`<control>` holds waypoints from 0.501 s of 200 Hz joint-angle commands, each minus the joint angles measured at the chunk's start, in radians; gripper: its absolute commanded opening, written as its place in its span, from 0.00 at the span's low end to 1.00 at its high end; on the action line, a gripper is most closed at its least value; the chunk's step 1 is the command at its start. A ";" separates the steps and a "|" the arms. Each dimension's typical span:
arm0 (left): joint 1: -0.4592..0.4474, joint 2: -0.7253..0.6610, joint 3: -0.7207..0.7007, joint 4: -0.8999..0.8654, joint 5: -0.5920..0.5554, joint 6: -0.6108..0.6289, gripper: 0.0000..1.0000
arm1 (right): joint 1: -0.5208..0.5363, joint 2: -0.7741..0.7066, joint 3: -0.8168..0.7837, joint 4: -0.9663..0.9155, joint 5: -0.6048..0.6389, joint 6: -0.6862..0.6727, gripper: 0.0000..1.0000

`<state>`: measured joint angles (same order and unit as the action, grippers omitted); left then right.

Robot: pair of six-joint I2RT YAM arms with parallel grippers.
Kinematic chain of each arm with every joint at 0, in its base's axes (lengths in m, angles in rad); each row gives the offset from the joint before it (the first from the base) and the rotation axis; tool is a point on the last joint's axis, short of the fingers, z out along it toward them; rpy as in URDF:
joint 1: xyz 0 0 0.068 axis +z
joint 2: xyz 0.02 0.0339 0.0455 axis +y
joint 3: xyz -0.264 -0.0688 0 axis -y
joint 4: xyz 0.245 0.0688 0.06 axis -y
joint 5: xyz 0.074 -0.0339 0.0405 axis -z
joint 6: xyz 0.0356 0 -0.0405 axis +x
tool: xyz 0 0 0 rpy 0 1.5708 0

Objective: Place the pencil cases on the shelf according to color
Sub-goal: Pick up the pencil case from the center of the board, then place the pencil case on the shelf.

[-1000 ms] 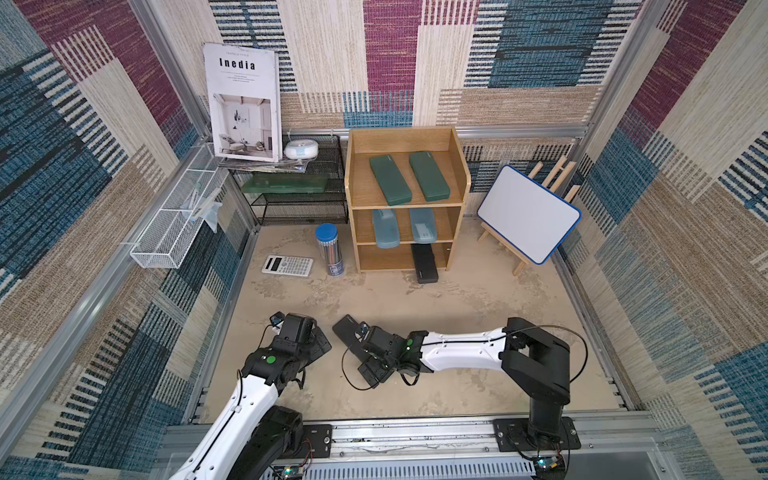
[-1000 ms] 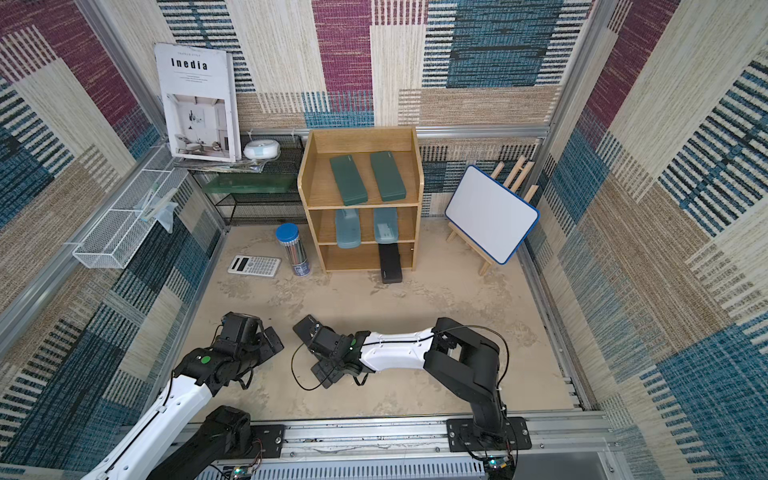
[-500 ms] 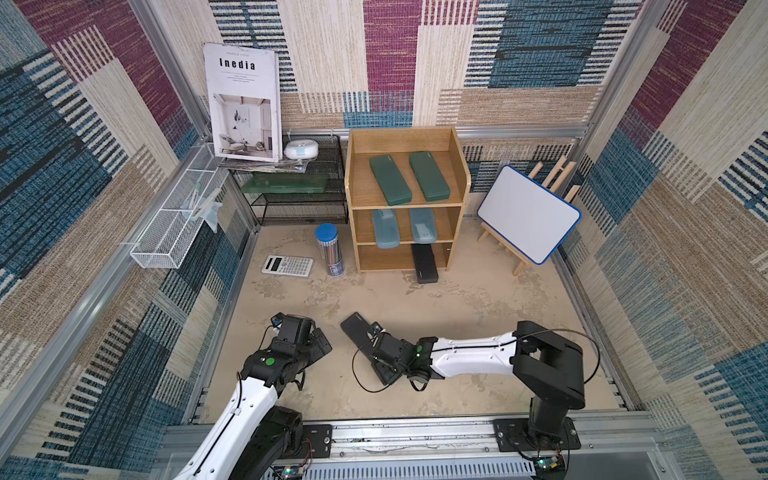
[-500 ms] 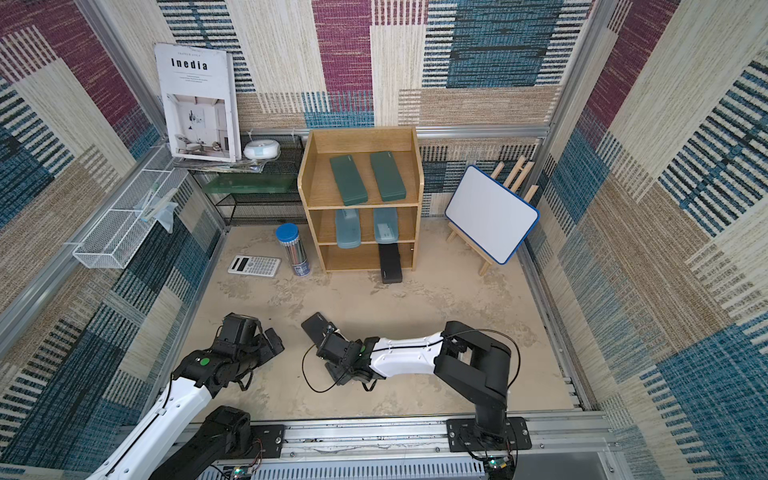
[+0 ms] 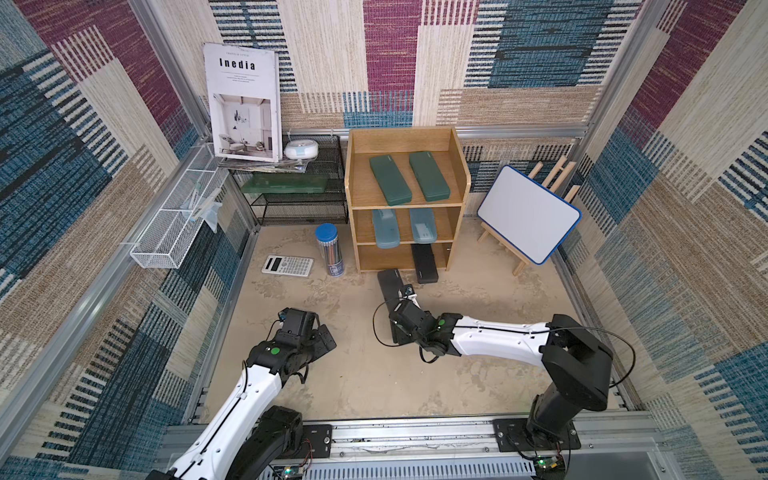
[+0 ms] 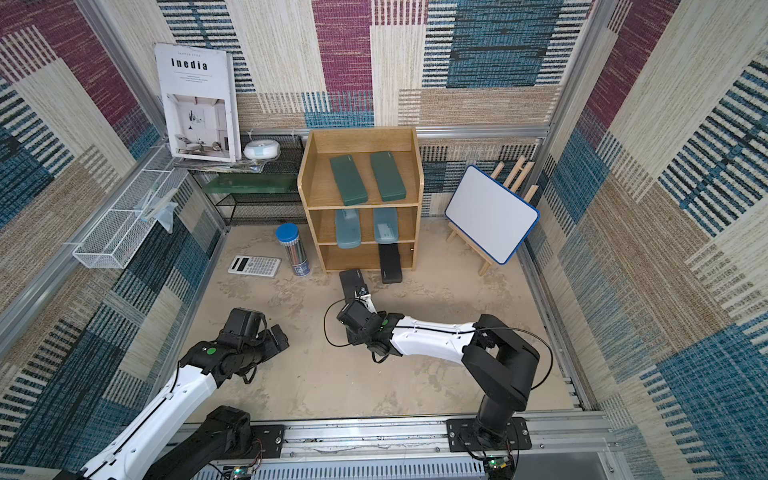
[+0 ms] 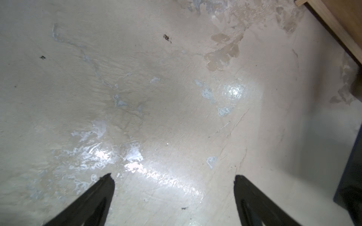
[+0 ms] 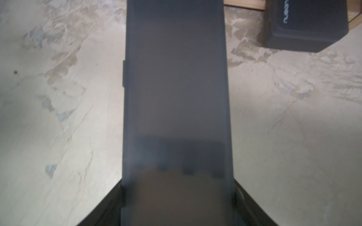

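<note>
Five of six look home already: on the shelf [image 5: 399,141], upper centre in both top views, two dark green cases [image 5: 390,179] [image 5: 429,176] lie side by side on the top tier. Two light blue cases [image 5: 385,228] [image 5: 422,226] poke out of the middle tier, and one black case [image 5: 424,264] sits in the bottom tier with its front end jutting onto the floor [image 5: 353,374]. That leaves the last black case [image 5: 390,282], just below the shelf's foot at centre frame and pointing towards the empty left half of the bottom tier. The right gripper [image 8: 178,187] has it, one finger pressed to each long side near the lower edge of the right wrist view. By my reckoning only the slide-in beside its twin is left. The left gripper [image 7: 173,176] hangs at lower left in the top views, fingers spread wide over bare floor, pinching nothing. Now the blind spots: the right wrist view is smeared, so the pads' exact contact is hard to read, and the held case's far end runs off the top of that frame. I can't tell whether it is lifted clear of the floor. The upper tiers hide the back ends of the blue cases and the depth of the bottom tier, and something dark is cut off at the right edge of the left wrist view
</note>
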<state>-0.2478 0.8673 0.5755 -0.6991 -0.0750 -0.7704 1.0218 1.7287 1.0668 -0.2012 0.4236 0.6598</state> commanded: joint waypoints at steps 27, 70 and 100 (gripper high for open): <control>0.001 0.040 0.014 0.058 0.048 0.029 0.99 | -0.091 0.180 0.183 0.052 -0.044 0.014 0.58; 0.000 0.070 0.007 0.092 0.069 0.042 0.99 | -0.151 0.324 0.319 0.043 -0.056 0.048 0.58; -0.001 0.101 0.010 0.109 0.082 0.059 0.99 | -0.161 0.388 0.378 0.042 -0.080 0.078 0.60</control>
<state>-0.2485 0.9497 0.5827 -0.6212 -0.0174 -0.7387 0.8654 2.0850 1.4082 -0.1726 0.3599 0.7055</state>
